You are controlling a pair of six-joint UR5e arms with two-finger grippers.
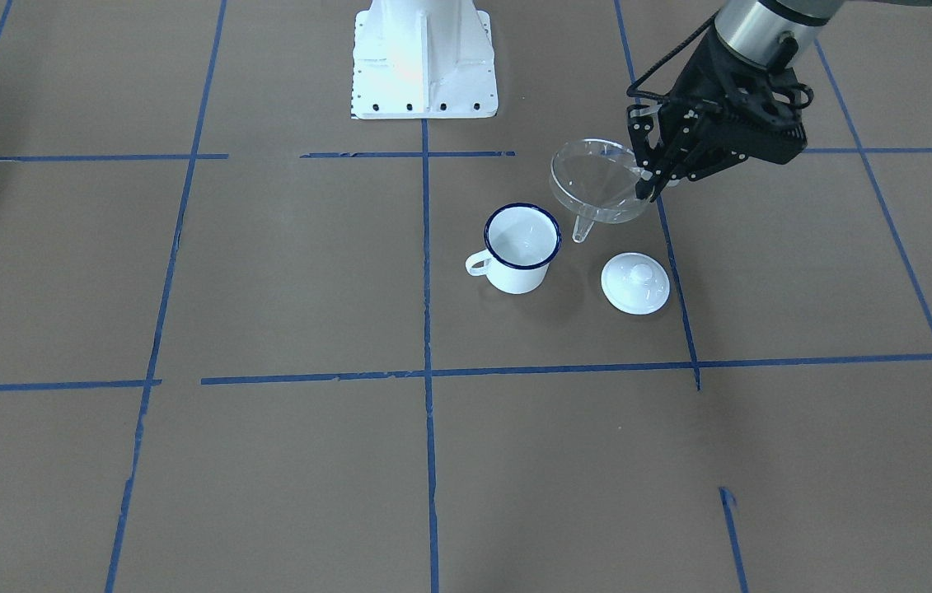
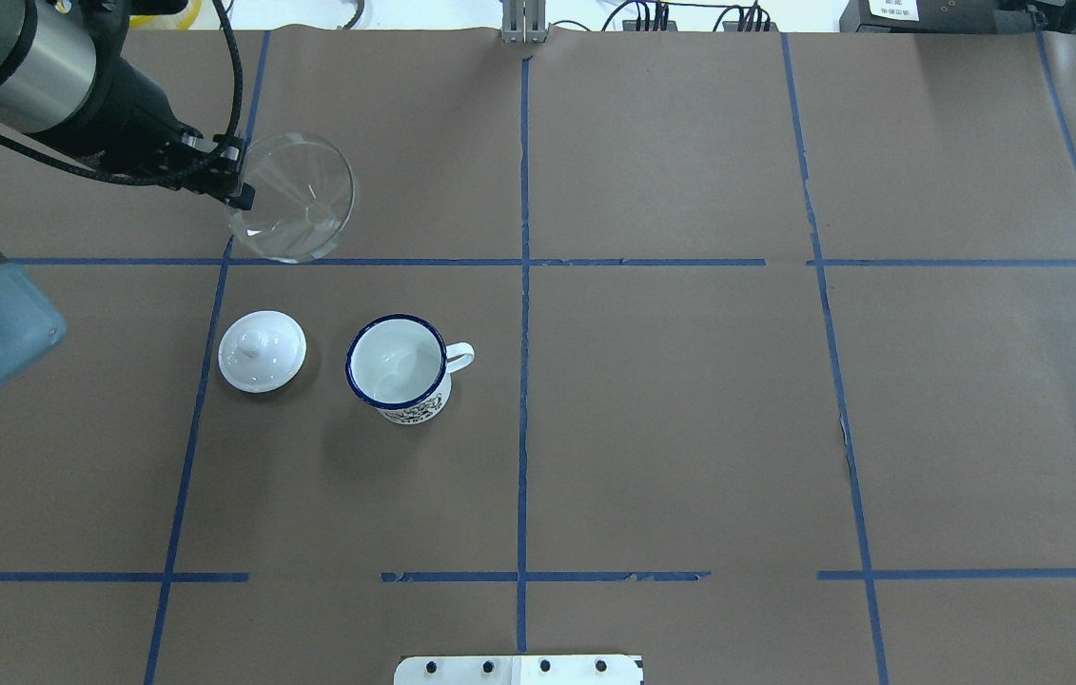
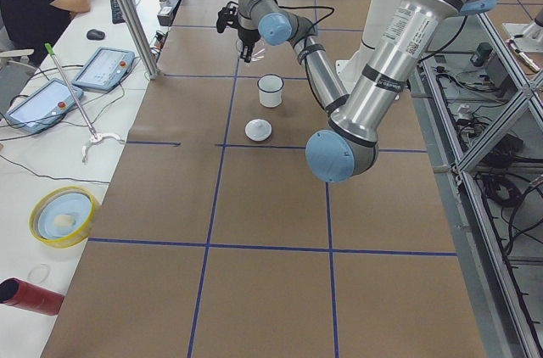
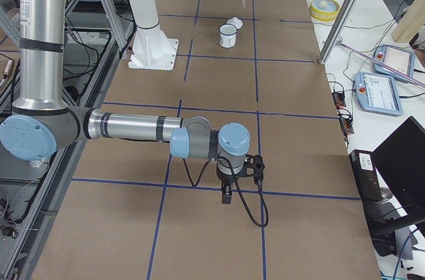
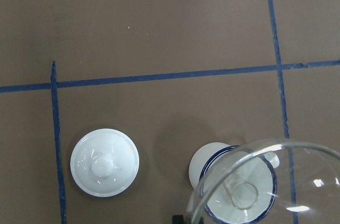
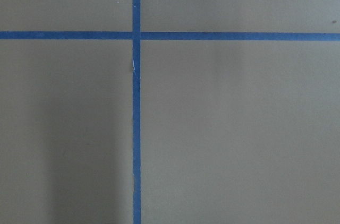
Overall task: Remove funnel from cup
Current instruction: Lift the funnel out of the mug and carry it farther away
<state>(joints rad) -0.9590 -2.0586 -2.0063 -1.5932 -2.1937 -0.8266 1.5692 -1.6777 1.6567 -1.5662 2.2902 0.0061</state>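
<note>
The right gripper [image 4: 226, 198] hung over bare paper well to the right, its fingers open. Nearest the base, the cup [image 2: 397, 369] stood upright on the table [image 2: 690, 428] with its mouth unobstructed. The knobbed lid [image 2: 262, 351] lay just beside it on the left (apart, not touching). Farther out and left, the left gripper [image 2: 241, 193] was clamped on the rim of the funnel [image 2: 295, 195], holding it aloft, spout down, clear of the cup. I judged a rim pinch kept the cone undistorted. The funnel was clear, glossy plastic with a wide mouth and short spout.
</note>
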